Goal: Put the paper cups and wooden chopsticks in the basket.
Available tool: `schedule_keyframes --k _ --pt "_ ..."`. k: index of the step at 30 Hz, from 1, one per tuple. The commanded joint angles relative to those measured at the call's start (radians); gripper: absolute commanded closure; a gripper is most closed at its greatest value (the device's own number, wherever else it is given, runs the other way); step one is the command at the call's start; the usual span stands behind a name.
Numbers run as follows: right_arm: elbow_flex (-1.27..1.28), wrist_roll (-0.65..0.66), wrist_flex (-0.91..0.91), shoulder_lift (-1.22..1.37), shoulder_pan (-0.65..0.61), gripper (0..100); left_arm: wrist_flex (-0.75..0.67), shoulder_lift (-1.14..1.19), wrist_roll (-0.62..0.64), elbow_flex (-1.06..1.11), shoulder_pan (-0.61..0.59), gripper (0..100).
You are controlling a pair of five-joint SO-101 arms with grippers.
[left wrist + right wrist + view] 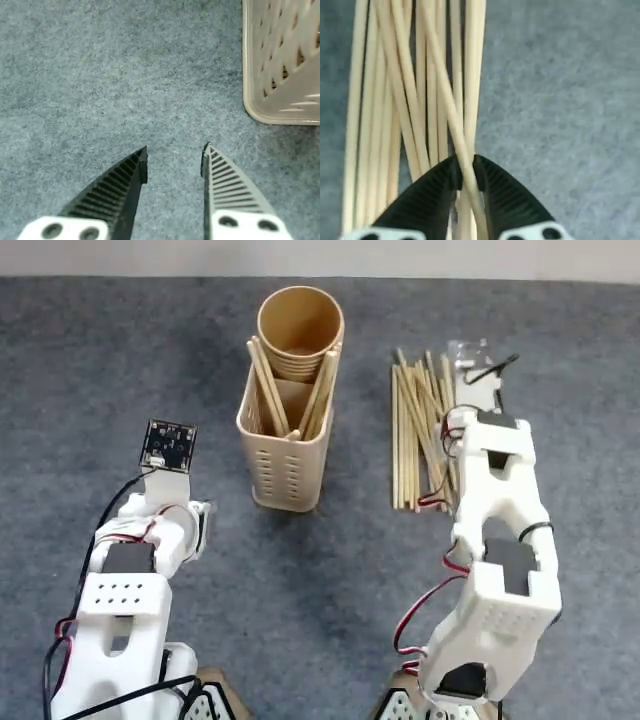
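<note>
A beige perforated basket (pixel 285 455) stands at the table's middle, holding stacked paper cups (pixel 300 330) at its far end and several wooden chopsticks (pixel 268 390). More wooden chopsticks (pixel 420 425) lie in a pile to its right. Over that pile sits my right gripper (pixel 465 172), shut on one chopstick (pixel 451 115) that crosses the others (pixel 385 100). My left gripper (pixel 174 161) hovers open above bare carpet, with nothing between its fingers, and the basket's corner (pixel 280 60) lies just beyond it.
Grey carpet covers the table. The left arm (pixel 130 580) stands at the front left, the right arm (pixel 495 530) at the front right.
</note>
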Motion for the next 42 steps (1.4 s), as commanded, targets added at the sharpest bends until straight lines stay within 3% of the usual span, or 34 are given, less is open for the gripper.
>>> schedule_keyframes --k 1,13,19,25,28,34,42 --pt "-0.048 -0.091 0.005 -0.206 0.005 99.4 -0.015 -0.019 0.003 -0.004 0.013 80" --pt "0.174 -0.153 -0.004 -0.745 -0.191 99.4 -0.015 -0.019 0.003 -0.002 0.015 80" --pt "0.251 -0.146 -0.036 -0.898 -0.179 99.4 -0.015 -0.019 0.003 -0.002 0.015 80" --pt "0.321 -0.040 -0.010 -0.894 -0.154 99.4 -0.015 -0.019 0.003 -0.002 0.015 80" --pt "0.321 0.037 0.111 -0.806 -0.170 99.4 -0.015 -0.019 0.003 -0.002 0.015 80" --pt "0.189 -0.150 0.120 -0.746 -0.059 99.4 -0.015 -0.019 0.003 -0.002 0.015 80" --pt "0.134 -0.123 0.122 -0.791 -0.170 99.4 -0.015 -0.019 0.003 -0.002 0.015 80"
